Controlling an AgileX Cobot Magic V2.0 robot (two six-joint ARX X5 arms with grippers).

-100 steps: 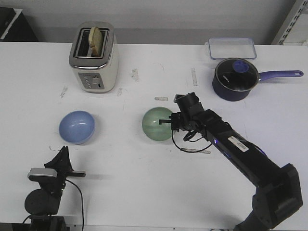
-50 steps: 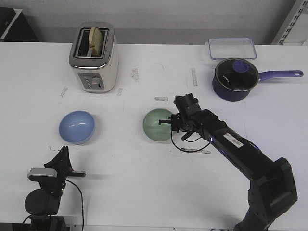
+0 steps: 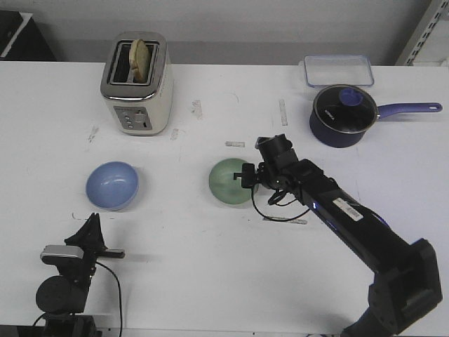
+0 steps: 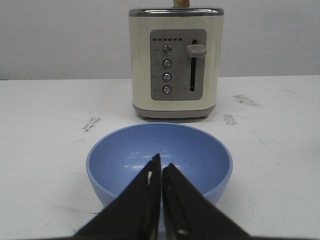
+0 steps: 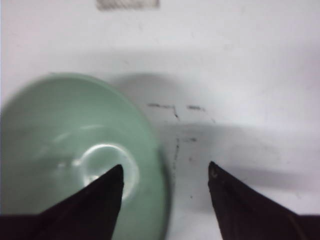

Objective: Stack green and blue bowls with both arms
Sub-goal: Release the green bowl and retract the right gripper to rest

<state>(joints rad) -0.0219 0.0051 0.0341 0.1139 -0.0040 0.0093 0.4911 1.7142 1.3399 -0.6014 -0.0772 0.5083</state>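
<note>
green bowl point(image 3: 231, 181) is sitting mid-table | right gripper point(image 3: 247, 176) is hanging over its right edge, jaws wide apart, one finger over the bowl, one outside, holding nothing | blue bowl point(image 3: 112, 185) is sitting to the left, near the toaster point(image 3: 137, 83) | left gripper point(image 4: 161, 172) is resting low, fingers pressed together, holding nothing

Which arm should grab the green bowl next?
Right. Its gripper is open and straddles the green bowl rim, one jaw inside, one outside. The left gripper is shut, parked near the blue bowl.
</note>
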